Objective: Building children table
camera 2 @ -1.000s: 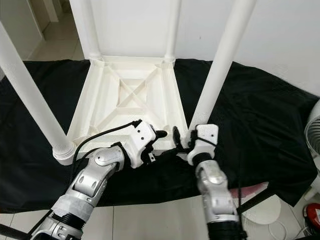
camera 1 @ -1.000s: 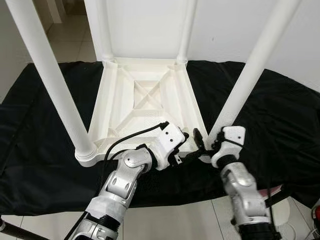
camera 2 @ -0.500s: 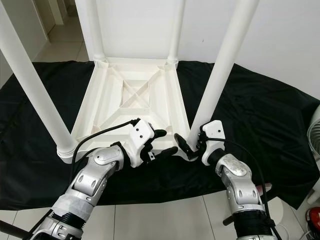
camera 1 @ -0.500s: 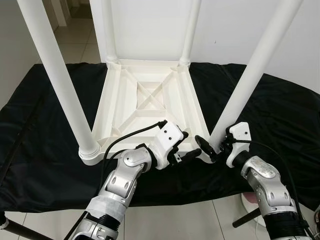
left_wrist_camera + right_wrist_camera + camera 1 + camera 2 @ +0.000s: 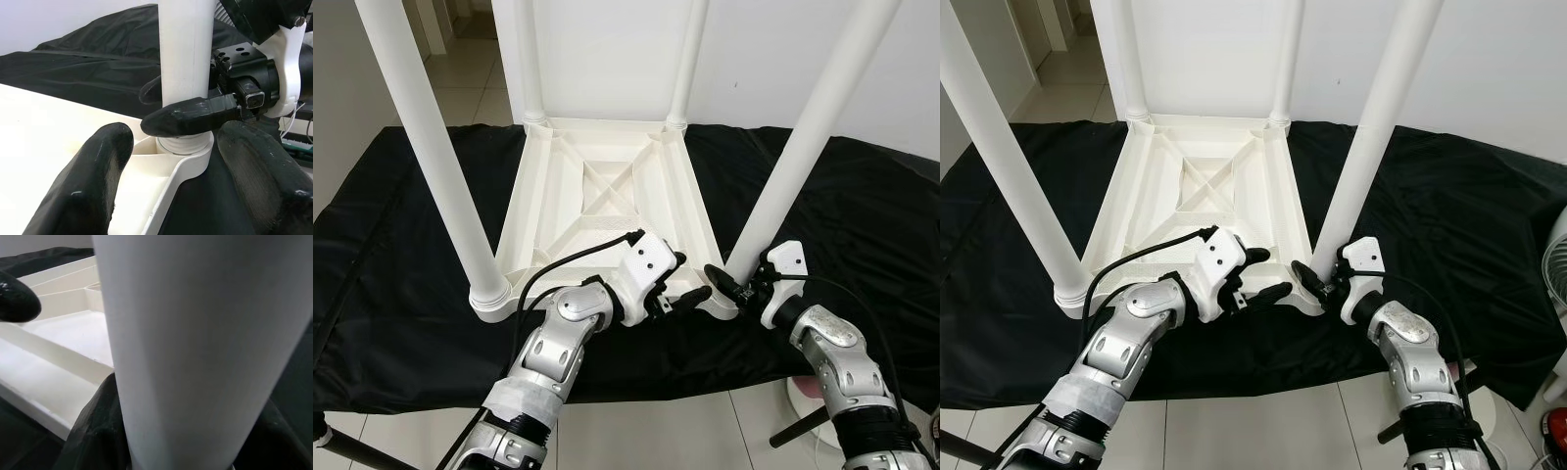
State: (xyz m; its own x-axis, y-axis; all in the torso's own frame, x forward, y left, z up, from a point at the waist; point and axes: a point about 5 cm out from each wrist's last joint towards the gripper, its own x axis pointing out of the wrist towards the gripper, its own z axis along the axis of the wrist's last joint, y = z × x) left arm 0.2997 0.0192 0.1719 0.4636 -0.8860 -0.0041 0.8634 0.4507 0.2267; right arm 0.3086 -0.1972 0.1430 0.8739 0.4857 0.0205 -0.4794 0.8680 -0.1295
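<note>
Two right gripper [image 5: 725, 284] fingers clasp the table leg [image 5: 781, 186] base.

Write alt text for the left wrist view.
The right tool grips the base of a white table leg at its corner socket. The left tool's open black fingers frame the view, above black cloth.
</note>
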